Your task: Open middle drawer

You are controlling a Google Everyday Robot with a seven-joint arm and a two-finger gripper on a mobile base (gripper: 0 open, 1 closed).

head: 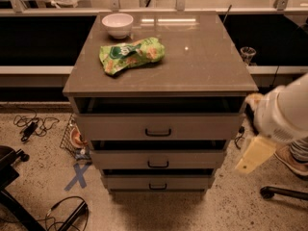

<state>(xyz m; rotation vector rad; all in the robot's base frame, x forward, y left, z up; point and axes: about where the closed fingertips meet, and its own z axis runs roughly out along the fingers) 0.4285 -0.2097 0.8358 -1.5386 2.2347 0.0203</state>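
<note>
Lighting is dim and warm, from overhead. Pale glare streaks lie near the far edge of the cabinet top (207, 66), with one small specular dot toward its right side. The gaps above the drawer fronts (192, 127) are black. A soft shadow pools on the floor (231, 211) at the cabinet's foot. The gripper (255, 155), beside the cabinet's right side, is smeared, its outline soft.
</note>
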